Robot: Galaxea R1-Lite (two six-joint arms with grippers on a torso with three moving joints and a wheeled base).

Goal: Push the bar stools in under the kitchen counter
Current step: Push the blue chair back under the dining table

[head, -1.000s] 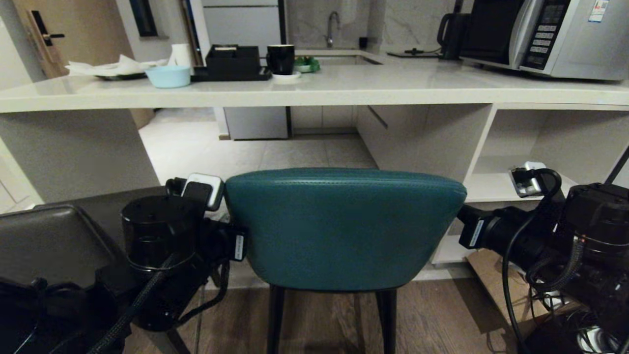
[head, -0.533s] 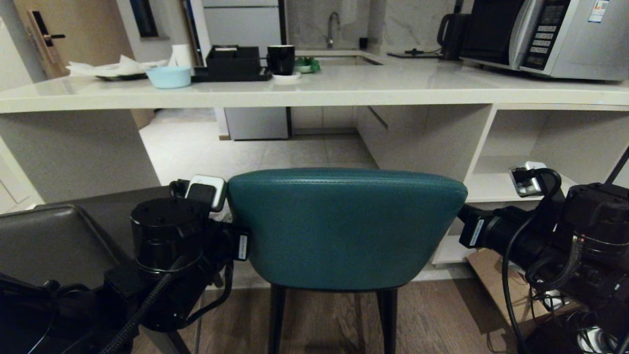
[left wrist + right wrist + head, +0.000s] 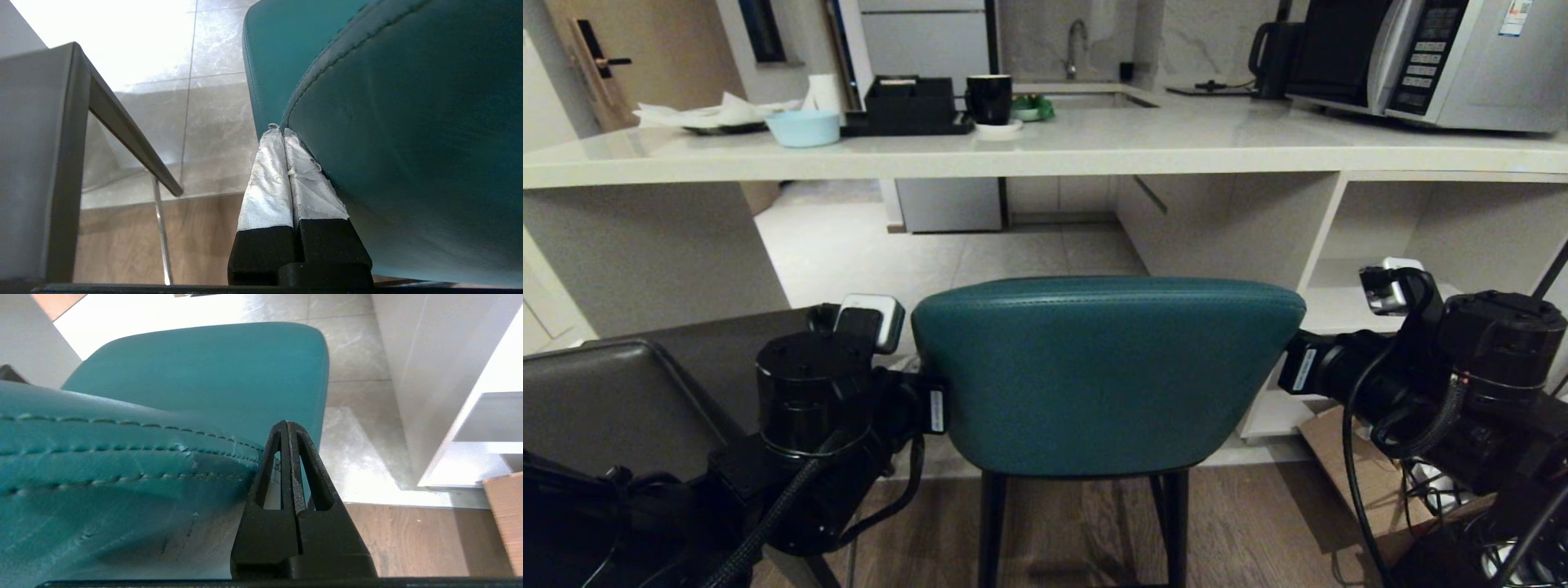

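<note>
No text I can read anywhere. On the microwave (image 3: 1437, 61), upper right of the kitchen counter (image 3: 1045, 155): a keypad panel (image 3: 1421, 53) with button markings too small to make out, and a sticker (image 3: 1514, 18) at its top corner, print illegible. White labels on my 2 wrists, also unreadable.

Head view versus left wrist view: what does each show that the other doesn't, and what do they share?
Only the head view shows the kitchen counter with the microwave on it, and the right gripper side of the stool. Only the left wrist view shows the left gripper's fingers, shut, beside the backrest's edge. Both show the teal stool and the dark grey stool next to it.
</note>
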